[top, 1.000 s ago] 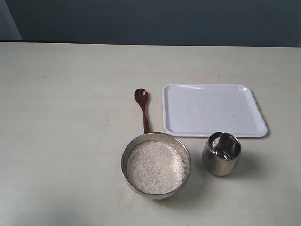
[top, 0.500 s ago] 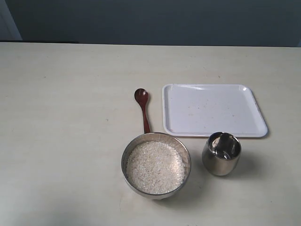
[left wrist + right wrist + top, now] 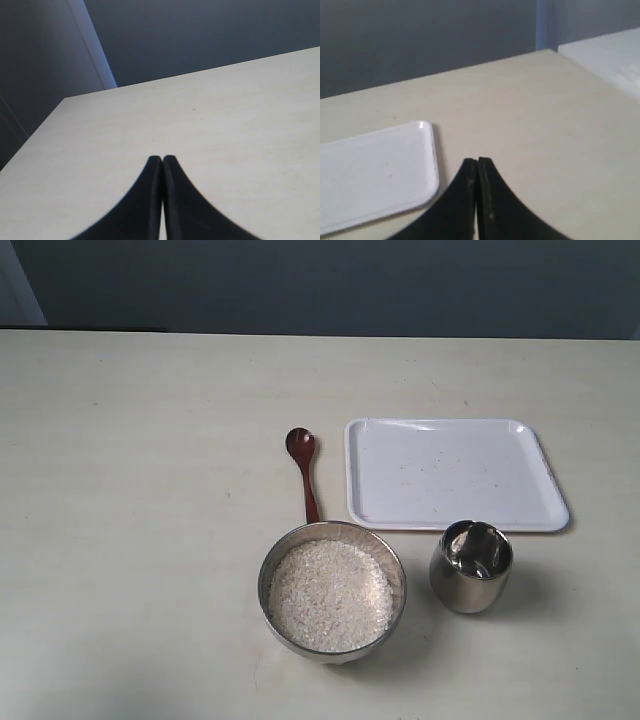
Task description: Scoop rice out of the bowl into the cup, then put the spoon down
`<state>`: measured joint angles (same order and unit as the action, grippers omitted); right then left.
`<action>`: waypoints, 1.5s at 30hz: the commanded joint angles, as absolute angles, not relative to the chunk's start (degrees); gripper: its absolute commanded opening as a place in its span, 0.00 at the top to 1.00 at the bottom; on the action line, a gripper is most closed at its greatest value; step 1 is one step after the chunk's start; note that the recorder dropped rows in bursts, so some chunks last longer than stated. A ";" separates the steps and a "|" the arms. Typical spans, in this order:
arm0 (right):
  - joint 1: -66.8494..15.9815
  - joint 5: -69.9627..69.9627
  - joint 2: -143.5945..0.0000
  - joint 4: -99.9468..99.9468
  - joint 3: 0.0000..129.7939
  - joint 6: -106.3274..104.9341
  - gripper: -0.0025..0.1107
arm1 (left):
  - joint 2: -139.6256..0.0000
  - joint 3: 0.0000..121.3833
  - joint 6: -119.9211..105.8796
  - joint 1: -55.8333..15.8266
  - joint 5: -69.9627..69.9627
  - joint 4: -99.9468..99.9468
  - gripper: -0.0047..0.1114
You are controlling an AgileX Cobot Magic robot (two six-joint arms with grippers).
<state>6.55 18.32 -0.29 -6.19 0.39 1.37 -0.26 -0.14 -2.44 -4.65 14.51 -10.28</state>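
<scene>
The wide steel bowl stands near the table's front edge, filled with white rice. To its right is the small steel cup, upright, its inside reflective. The dark wooden spoon lies flat behind the bowl, its oval end pointing away and its handle tip meeting the bowl's rim. Neither gripper appears in the exterior view. My left gripper is shut over bare table, holding nothing. My right gripper is shut beside the tray corner, also with nothing in it.
A flat white tray lies behind the cup, right of the spoon, with a few specks on it; its corner shows in the right wrist view. A white block sits beyond the table's edge. The table top is pale beige.
</scene>
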 commanded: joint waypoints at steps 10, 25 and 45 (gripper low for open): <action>6.89 -27.09 0.00 7.53 0.00 9.29 0.98 | 0.00 0.00 -2.05 -4.55 13.73 -10.18 0.96; 5.44 -18.95 -2.17 28.66 3.98 70.39 0.98 | 0.00 0.00 -2.05 -4.55 13.73 -10.18 0.96; -8.29 -15.68 -92.34 99.95 85.41 120.49 0.99 | 0.00 0.00 -2.05 -4.55 13.73 -10.18 0.96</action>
